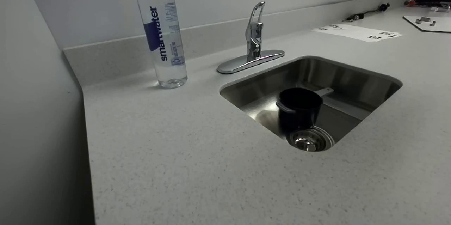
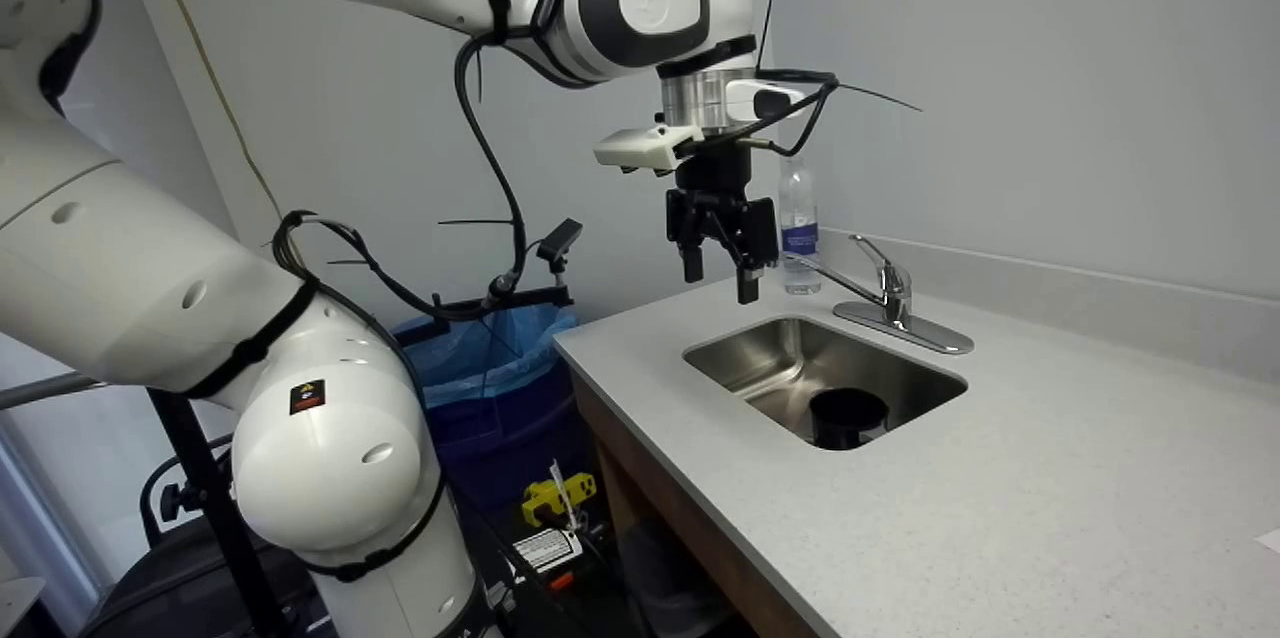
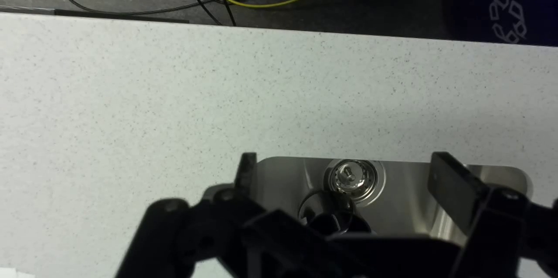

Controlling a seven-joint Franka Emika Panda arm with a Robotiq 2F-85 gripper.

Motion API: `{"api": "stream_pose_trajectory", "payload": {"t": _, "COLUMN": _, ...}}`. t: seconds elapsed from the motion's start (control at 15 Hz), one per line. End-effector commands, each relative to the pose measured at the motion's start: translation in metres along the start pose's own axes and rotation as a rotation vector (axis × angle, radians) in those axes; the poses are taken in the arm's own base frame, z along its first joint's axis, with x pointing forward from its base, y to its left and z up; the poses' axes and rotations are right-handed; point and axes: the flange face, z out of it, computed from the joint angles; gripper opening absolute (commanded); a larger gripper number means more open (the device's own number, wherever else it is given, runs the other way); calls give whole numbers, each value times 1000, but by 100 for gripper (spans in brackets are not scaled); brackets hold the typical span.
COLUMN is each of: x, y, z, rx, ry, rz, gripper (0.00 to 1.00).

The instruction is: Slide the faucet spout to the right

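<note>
Hand (image 2: pixel 720 278), near centre of an exterior view, above the counter (image 2: pixel 1050 478): fingers spread wide, holding nothing. Faucet spout (image 2: pixel 835 277), right of centre, slanting to upper left from the faucet body (image 2: pixel 897 298), crossing in front of the bottle (image 2: pixel 799 243); its nearness to the hand is hard to judge. Pot (image 2: pixel 848 414) in the sink (image 2: pixel 745 366).

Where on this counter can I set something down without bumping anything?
Two patches look bare: the countertop strip between the sink and the edge opposite the faucet, and the wider stretch from the sink toward the printed paper. It's crowded along the backsplash, where the Smartwater bottle stands beside the faucet; the sink holds a black pot.
</note>
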Motion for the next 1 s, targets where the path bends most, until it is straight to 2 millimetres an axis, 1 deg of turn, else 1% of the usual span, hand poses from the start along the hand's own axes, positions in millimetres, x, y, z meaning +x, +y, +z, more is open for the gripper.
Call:
{"api": "stream_pose_trajectory", "payload": {"t": 0.0, "x": 16, "y": -1, "z": -4, "rx": -1, "ry": 5, "rz": -11, "gripper": 100}}
{"api": "stream_pose_trajectory", "payload": {"t": 0.2, "x": 37, "y": -7, "z": -5, "rx": -5, "ry": -4, "rz": -22, "gripper": 100}}
{"api": "stream_pose_trajectory", "payload": {"t": 0.33, "x": 53, "y": -14, "z": -5, "rx": -6, "ry": -9, "rz": -32, "gripper": 100}}
{"api": "stream_pose_trajectory", "payload": {"t": 0.67, "x": 93, "y": -47, "z": -3, "rx": -27, "ry": 24, "rz": -93, "gripper": 100}}
{"api": "stream_pose_trajectory", "payload": {"t": 0.93, "x": 114, "y": -68, "z": -4, "rx": -26, "ry": 59, "rz": -134, "gripper": 100}}
